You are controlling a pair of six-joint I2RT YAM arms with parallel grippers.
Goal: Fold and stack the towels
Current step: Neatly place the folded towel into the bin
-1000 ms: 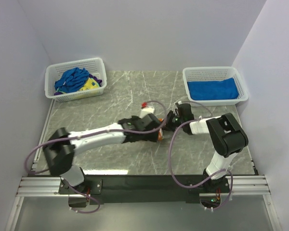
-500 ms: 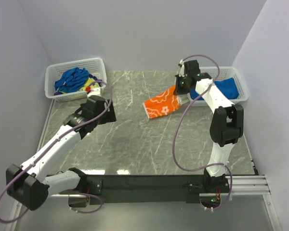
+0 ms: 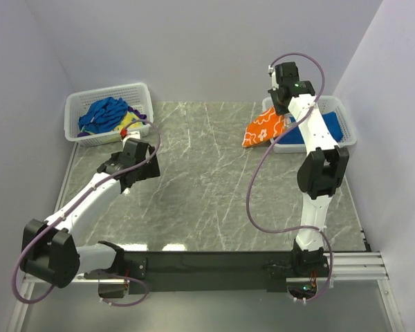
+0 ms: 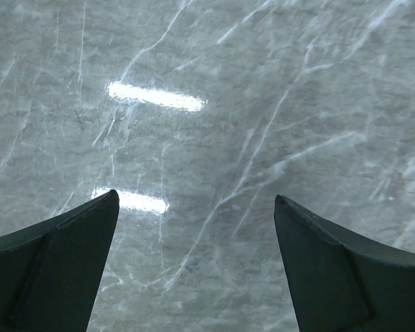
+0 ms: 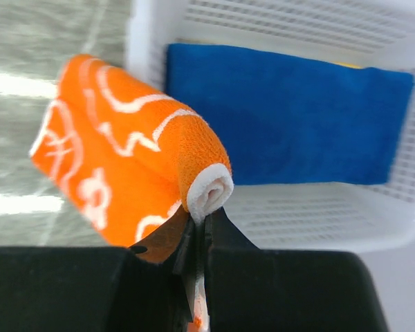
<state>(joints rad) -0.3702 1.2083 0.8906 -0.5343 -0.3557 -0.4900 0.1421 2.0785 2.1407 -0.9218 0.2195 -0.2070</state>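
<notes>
R gripper (image 5: 200, 223), clamped on folded orange towel (image 5: 117, 149), had lifted it to basket (image 5: 311, 232) for stacking on blue towel (image 5: 283, 117); L gripper (image 4: 197, 199) withdrew, wide open, empty.

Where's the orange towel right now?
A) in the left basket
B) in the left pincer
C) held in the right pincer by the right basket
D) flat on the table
C: the right pincer is shut on the orange towel, holding it up beside the right basket with the blue towel.

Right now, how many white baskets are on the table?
2. The left basket sits far back on the left, full of crumpled towels; the right basket, far back right, holds a folded blue towel.
</notes>
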